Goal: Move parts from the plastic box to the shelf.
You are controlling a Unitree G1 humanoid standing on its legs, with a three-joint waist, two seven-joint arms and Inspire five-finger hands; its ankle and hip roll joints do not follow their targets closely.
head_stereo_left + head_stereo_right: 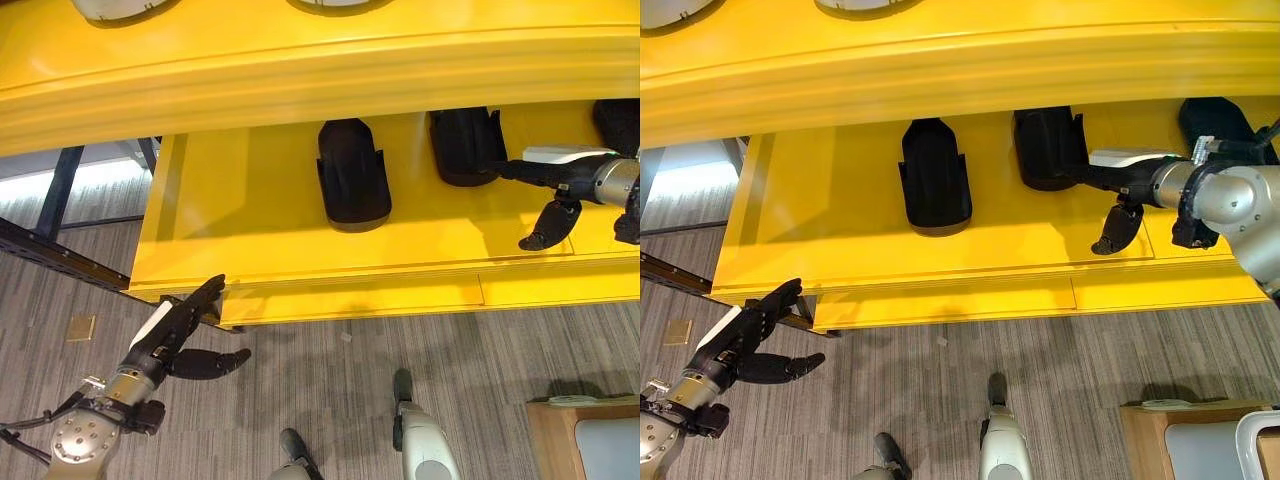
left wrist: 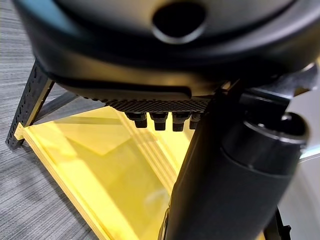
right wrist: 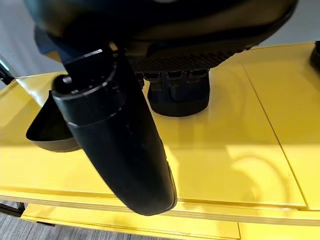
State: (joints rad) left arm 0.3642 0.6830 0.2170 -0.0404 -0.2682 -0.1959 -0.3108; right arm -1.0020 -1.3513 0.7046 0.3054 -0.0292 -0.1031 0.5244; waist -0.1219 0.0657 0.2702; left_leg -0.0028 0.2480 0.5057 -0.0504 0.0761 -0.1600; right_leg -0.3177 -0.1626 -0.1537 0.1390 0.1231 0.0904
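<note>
Three parts (image 1: 353, 175) sit on shelf (image 1: 230, 220), right hand (image 1: 1125, 185) at 3 o'clock, fingers spread against second part (image 1: 1048, 148), left hand (image 1: 175, 335) at 8 o'clock relaxed, empty; box at 5 o'clock.

The shelf (image 1: 260, 200) is bright yellow all over, its boards and front lip alike, and the moulded parts (image 1: 352, 175) standing on it toward twelve and two o'clock are plain matt black. The floor (image 1: 330, 400) is grey carpet with a fine streaked weave, carrying a small tan square plate (image 1: 81, 327) at nine o'clock. At five o'clock stands a light brown wooden box (image 1: 560, 440), and both hands (image 1: 185, 335) are dark with a white cover on the back.
</note>
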